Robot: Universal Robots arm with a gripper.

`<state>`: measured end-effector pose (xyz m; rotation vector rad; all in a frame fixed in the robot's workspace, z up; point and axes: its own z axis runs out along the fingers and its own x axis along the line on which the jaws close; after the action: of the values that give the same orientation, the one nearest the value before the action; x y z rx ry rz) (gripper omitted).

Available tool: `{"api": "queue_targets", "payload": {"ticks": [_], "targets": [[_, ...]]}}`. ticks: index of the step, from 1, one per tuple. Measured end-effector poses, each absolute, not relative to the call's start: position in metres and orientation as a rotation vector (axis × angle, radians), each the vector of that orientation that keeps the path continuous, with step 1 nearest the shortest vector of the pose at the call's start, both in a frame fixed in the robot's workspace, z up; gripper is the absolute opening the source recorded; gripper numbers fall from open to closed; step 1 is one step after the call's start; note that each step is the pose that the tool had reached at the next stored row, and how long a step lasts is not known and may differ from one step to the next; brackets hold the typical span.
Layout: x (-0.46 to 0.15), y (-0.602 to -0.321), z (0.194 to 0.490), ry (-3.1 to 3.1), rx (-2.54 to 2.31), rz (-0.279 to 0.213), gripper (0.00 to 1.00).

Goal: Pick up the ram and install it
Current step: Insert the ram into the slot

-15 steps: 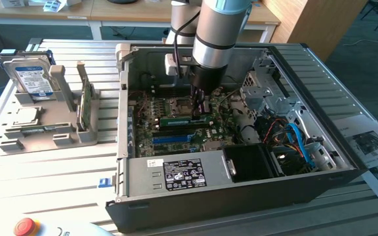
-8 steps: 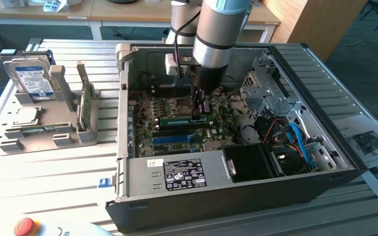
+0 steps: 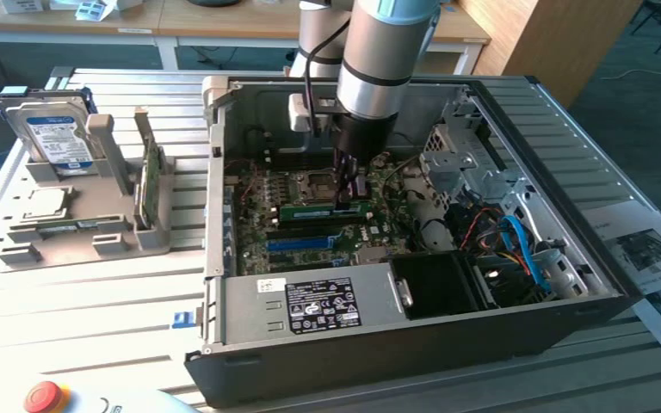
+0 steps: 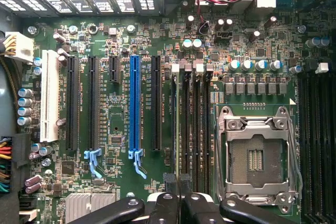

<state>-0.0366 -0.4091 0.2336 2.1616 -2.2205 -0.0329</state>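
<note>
My fingers (image 4: 170, 183) are pinched almost together on the top edge of the ram (image 3: 321, 209). It stands on edge along the memory slots (image 4: 195, 129), just beside the CPU socket (image 4: 255, 156), inside the open case (image 3: 423, 348). I can't tell whether it is seated.

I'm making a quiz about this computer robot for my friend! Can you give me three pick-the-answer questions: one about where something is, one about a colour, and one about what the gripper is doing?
1. Where is the hard drive?
A) in the grey holder outside the computer case
B) inside the case
C) on the floor

2. What colour is the bright expansion slot between the black ones?
A) red
B) blue
C) yellow

3. How is the gripper?
A) wide open
B) shut on the ram
C) shut on a cable

Answers:
1 A: it stands in the holder at the exterior view's left.
2 B: it is bright blue.
3 B: it pinches the green stick over the motherboard.
</note>
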Motion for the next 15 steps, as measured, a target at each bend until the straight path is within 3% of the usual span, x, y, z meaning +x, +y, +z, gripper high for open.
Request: {"api": "queue_targets", "payload": {"ticks": [15], "targets": [[-0.0369, -0.4087, 0.2309, -2.220, 2.162, -0.033, 0.12]]}}
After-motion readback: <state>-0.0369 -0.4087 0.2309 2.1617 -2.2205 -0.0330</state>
